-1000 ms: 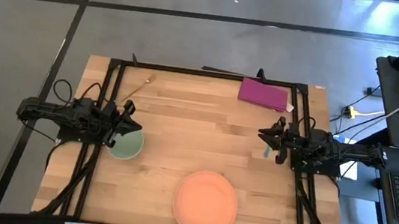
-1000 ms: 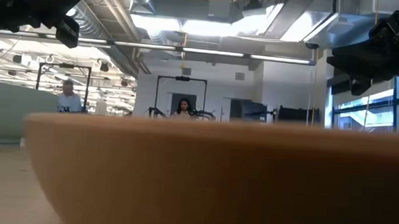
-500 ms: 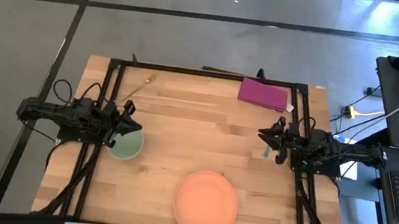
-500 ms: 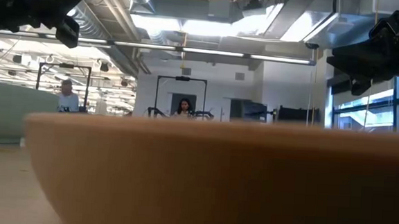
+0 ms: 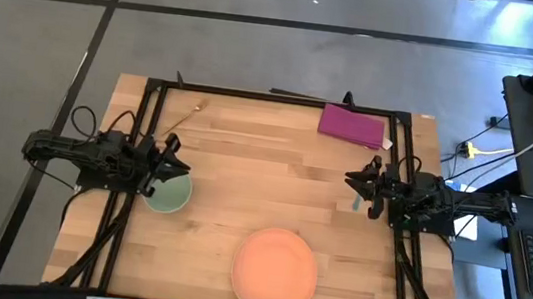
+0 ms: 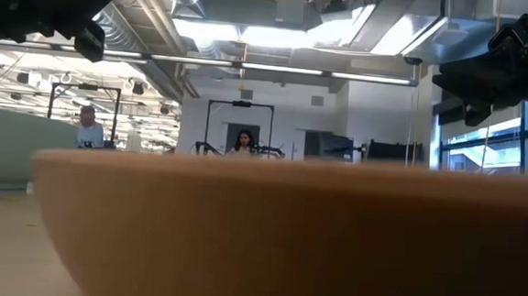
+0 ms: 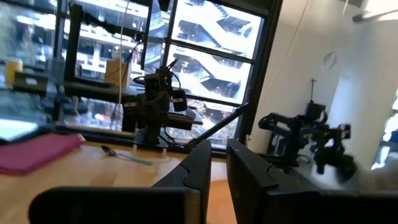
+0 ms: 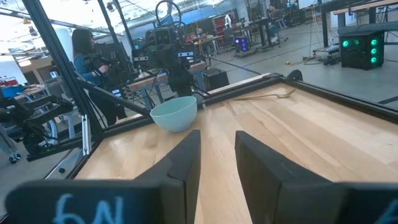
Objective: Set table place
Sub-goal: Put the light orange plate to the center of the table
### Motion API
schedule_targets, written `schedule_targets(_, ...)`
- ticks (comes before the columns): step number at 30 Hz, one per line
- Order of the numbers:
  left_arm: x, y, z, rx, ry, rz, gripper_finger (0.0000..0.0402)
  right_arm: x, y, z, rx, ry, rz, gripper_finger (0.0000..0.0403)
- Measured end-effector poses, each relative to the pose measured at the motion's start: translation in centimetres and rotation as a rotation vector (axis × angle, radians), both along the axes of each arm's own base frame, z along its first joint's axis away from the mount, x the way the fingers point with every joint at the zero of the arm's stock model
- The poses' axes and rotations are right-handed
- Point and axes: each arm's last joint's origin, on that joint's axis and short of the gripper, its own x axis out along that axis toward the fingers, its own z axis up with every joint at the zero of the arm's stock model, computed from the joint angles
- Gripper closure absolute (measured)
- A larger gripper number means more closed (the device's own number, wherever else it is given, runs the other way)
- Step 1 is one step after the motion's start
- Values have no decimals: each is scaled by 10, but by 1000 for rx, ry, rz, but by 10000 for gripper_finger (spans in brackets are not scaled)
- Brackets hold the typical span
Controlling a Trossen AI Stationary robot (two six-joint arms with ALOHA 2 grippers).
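- I see the large rectangular light wood butcher-block table [image 5: 241, 197] with one arm at each short side, the two facing each other across it.
- The left gripper [image 5: 172, 162] sits at the left side, right over the near rim of the smaller pale green bowl [image 5: 170, 195].
- The round orange plate [image 5: 275, 272] lies toward the front edge, right of the bowl and well apart from it.
- The slim gold fork [image 5: 188, 116] lies near the back left corner, behind the bowl.
- The flat magenta rectangle [image 5: 352, 125] lies at the back right.
- The right gripper [image 5: 361, 185] is at the right side, just beside the dark spoon with light blue handle [image 5: 353, 202].
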Motion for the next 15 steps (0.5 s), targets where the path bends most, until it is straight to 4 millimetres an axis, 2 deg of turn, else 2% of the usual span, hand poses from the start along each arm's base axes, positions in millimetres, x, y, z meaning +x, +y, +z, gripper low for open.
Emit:
schedule_targets(6, 0, 0, 0, 147, -19, 36, 349, 0, 0, 0, 12, -1, 0, 302)
schedule_targets(9, 0, 0, -1, 190, -13, 45, 345, 0, 0, 0, 220, -28, 11, 302)
schedule_targets(11, 1, 0, -3, 244, 4, 59, 344, 0, -1, 1, 251, -48, -30, 302)
schedule_targets(15, 3, 1, -17, 270, 150, 89, 340, -1, -3, 1, 286, -61, -78, 302)
